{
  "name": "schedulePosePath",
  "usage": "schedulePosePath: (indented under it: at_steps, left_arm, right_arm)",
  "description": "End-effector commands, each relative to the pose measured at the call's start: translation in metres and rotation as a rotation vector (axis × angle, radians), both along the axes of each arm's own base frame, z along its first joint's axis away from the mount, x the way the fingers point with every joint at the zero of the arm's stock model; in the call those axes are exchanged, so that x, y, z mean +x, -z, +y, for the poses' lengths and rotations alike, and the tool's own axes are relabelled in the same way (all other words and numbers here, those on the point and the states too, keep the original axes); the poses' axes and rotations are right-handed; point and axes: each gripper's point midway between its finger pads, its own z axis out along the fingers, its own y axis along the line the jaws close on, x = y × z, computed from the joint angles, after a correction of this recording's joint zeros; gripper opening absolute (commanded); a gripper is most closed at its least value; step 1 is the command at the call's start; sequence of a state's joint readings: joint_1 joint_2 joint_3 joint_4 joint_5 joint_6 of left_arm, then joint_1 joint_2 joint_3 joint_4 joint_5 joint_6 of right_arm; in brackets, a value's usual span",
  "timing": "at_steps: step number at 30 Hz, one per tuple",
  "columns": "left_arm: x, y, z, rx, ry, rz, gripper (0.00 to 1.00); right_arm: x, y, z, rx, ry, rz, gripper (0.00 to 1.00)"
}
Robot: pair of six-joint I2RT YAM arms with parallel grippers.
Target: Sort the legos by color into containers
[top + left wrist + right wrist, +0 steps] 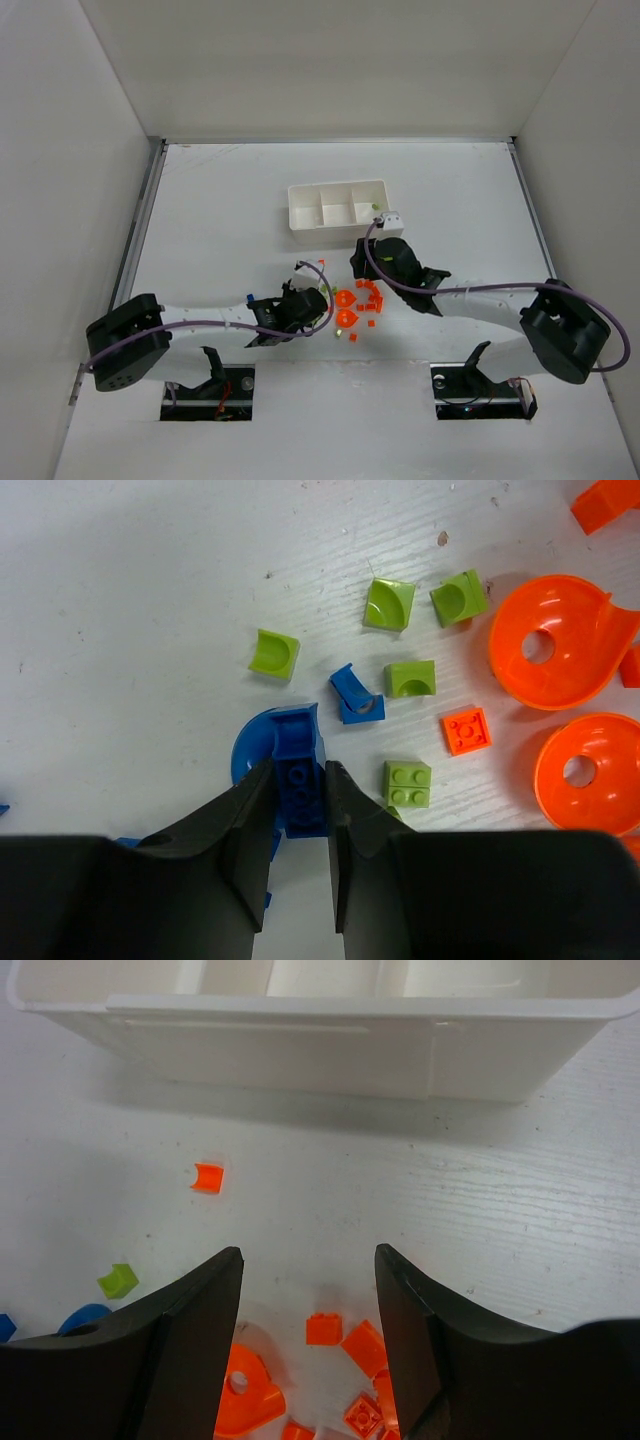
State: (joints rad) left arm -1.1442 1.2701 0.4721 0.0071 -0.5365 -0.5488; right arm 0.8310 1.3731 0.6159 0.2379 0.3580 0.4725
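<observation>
the left gripper is clamped on a blue brick, 1 finger on each long side. The brick is low among the loose pieces, over a blue round piece, so this looks like the pick-up grip for a trip to the tray. to its right lie green bricks and 2 orange rounds, unsorted and well apart from the tray.

the right gripper hangs with its jaws spread wide and nothing between them. it faces the tray across bare white surface, probably lining up on the orange bricks just below it. a lone orange brick lies between it and the tray wall.

the left wrist view alone shows the pinch and the brick's studs. the right wrist view shows loose pieces and the tray's near wall. the top view shows its 3 compartments, nearly bare, with a green speck in the right one, and both arms meeting at the pile.
</observation>
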Motion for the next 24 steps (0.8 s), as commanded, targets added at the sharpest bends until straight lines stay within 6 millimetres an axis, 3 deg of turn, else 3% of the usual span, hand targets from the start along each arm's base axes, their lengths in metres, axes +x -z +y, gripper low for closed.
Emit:
schedulePosePath:
  at_steps: [1,5,10,12,13,14,17,18,24]
  left_arm:
    - [0.004,-0.006,0.000,0.024,-0.003,-0.032,0.17]
    - [0.013,-0.031,0.005,-0.041,-0.055,-0.101,0.14]
    - [0.035,-0.088,0.002,-0.200,-0.116,-0.179,0.14]
    - [0.056,-0.121,0.000,-0.278,-0.155,-0.217,0.14]
    - [0.059,-0.125,0.000,-0.287,-0.159,-0.223,0.14]
    - [0.073,-0.143,-0.004,-0.332,-0.171,-0.244,0.14]
    - [0.106,-0.168,-0.018,-0.414,-0.172,-0.280,0.14]
    - [0.123,-0.179,-0.031,-0.457,-0.156,-0.280,0.15]
    - [0.186,-0.190,-0.072,-0.516,-0.135,-0.250,0.15]
  right_arm:
    - [0.005,-0.018,0.003,0.065,0.007,-0.043,0.61]
    - [0.006,-0.025,-0.001,0.085,0.025,-0.066,0.60]
    - [0.013,-0.044,-0.029,0.162,0.125,-0.122,0.53]
    - [0.018,-0.063,-0.048,0.220,0.192,-0.153,0.42]
    - [0.018,-0.070,-0.052,0.238,0.204,-0.163,0.39]
    - [0.019,-0.080,-0.059,0.266,0.227,-0.174,0.30]
    - [0.023,-0.093,-0.071,0.270,0.263,-0.178,0.25]
    - [0.025,-0.096,-0.077,0.255,0.276,-0.166,0.25]
    - [0.011,-0.081,-0.087,0.212,0.284,-0.120,0.29]
